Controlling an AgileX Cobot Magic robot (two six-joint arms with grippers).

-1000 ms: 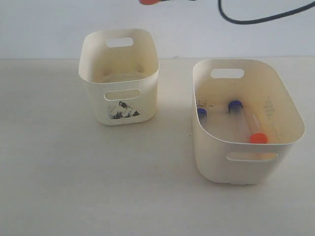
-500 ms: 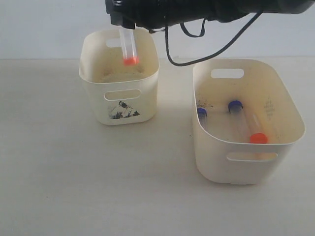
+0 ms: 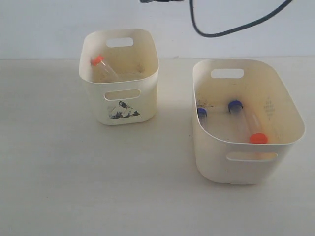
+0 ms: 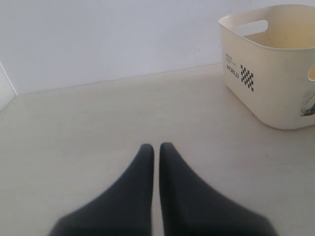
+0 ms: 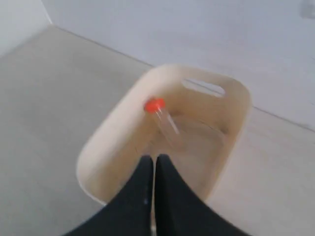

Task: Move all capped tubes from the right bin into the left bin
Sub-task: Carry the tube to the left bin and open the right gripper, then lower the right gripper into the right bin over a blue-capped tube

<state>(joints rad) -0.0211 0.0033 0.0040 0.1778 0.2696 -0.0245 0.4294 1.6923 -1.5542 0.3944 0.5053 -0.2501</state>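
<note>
Capped tubes [image 3: 258,138]: three wait in right bin [image 3: 275,83]

One orange-capped tube [image 3: 98,61] leans inside the left bin [image 3: 96,105]. The left gripper [image 4: 156,147] sits empty, jaws together. The right gripper [image 5: 153,160], jaws pressed together and empty, hangs above that bin, with the rest lying front-to-back well off to its own side

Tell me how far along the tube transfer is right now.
Done: one orange-capped tube leans inside the left bin. In hand: nothing. The right gripper is shut and empty above that bin, and the left gripper is shut over the table. Left: three tubes in the right bin, marked by a blue cap, a second blue cap and an orange cap.
</note>
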